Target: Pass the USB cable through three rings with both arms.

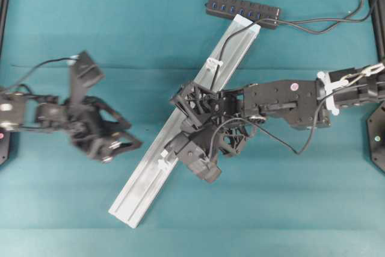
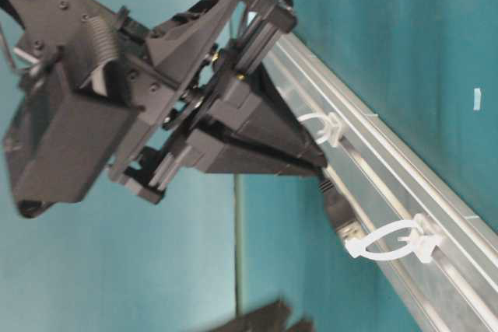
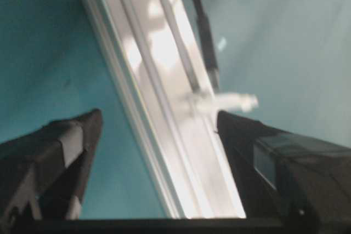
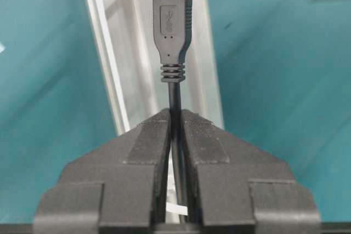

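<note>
Right gripper (image 4: 175, 121): its black pointed fingers are pinched together on the thin black USB cable (image 4: 174, 94) just behind the moulded plug, which sticks out past the fingertips over the rail.
Left gripper (image 3: 159, 130): jaws spread wide with nothing between them; it sits over the green table, apart from the rail, in the overhead view (image 1: 117, 142).
Cable route: from the black multi-port hub (image 1: 242, 10) at the rail's top end, the cord runs down along the long silver aluminium rail (image 1: 144, 182), through the upper translucent white plastic ring (image 1: 213, 62), into the right gripper.
Plug position: in the table-level view the dark plug tip (image 2: 340, 214) lies between the middle ring (image 2: 325, 127) and the lower ring (image 2: 397, 242), close to the lower one.
Surface: teal cloth-covered table (image 1: 271, 209).
</note>
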Robot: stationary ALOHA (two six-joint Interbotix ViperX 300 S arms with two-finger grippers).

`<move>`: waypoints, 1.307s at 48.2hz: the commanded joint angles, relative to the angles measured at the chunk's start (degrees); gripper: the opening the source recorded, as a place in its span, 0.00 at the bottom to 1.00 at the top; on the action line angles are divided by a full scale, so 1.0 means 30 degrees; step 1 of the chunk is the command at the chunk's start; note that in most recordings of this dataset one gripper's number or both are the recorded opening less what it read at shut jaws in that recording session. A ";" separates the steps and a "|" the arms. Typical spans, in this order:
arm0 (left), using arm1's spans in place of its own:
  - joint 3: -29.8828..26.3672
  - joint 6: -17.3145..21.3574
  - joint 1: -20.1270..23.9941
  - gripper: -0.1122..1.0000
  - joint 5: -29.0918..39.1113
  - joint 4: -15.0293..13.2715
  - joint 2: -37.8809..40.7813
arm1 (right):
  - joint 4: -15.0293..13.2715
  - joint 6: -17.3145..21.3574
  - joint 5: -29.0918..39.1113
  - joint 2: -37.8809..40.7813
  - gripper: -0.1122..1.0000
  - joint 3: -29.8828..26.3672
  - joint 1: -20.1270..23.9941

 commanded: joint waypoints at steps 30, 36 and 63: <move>-0.0117 0.0264 -0.0410 0.92 0.3750 0.0059 -0.4453 | -0.0029 -0.0146 -0.0352 0.0410 0.16 0.0000 0.0469; -0.0146 0.0293 -0.0410 0.92 0.3721 0.0059 -0.4453 | 0.0000 -0.0146 -0.0498 0.0527 0.16 -0.0117 0.0615; 0.0000 0.0469 -0.0352 0.92 0.4072 0.0059 -0.4307 | 0.0967 -0.0088 -0.1523 0.1113 0.16 -0.0791 0.1582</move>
